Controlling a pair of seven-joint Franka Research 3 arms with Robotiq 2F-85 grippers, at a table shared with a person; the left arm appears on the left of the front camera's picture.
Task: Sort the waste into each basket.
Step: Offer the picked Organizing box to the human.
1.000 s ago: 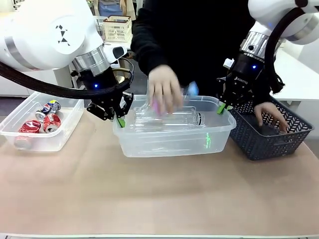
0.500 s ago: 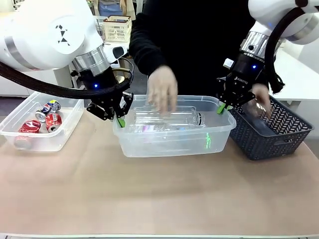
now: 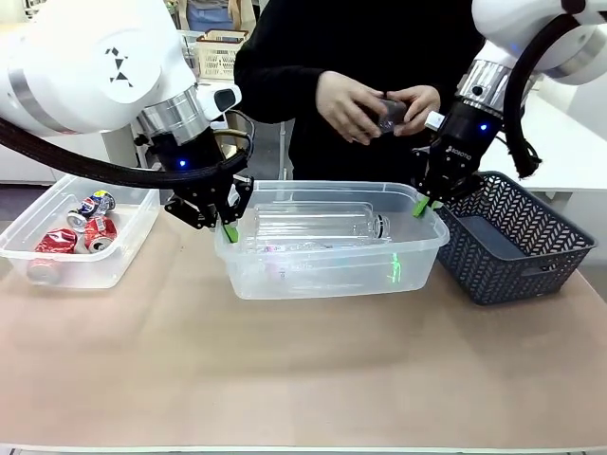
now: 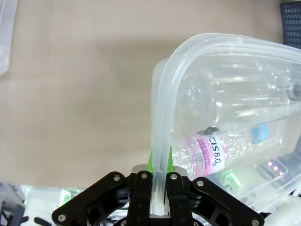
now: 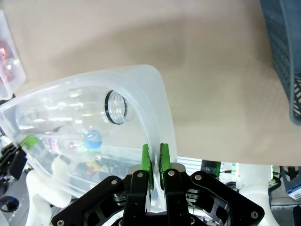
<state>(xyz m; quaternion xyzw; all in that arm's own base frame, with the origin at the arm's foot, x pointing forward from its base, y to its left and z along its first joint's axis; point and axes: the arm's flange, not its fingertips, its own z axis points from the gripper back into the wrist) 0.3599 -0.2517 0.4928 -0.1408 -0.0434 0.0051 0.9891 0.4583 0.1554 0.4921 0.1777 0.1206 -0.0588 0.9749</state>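
Person's hands (image 3: pixel 375 104) lifted from the tubs, now holding a bottle (image 3: pixel 391 111), both jaws clamped on middle tub (image 3: pixel 332 270) rim

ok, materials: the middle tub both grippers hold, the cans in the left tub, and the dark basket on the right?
Clear rectangular middle tub: looks like translucent glossy plastic; the bottles show through its walls.
Crushed red and blue-and-red cans: probably thin metal; dented, printed, shiny.
Dark blue-grey lattice basket: likely moulded matte plastic, with an even open weave pattern.

The small object (image 3: pixel 389 112) in the person's hands (image 3: pixel 353 102) is too hidden to identify.
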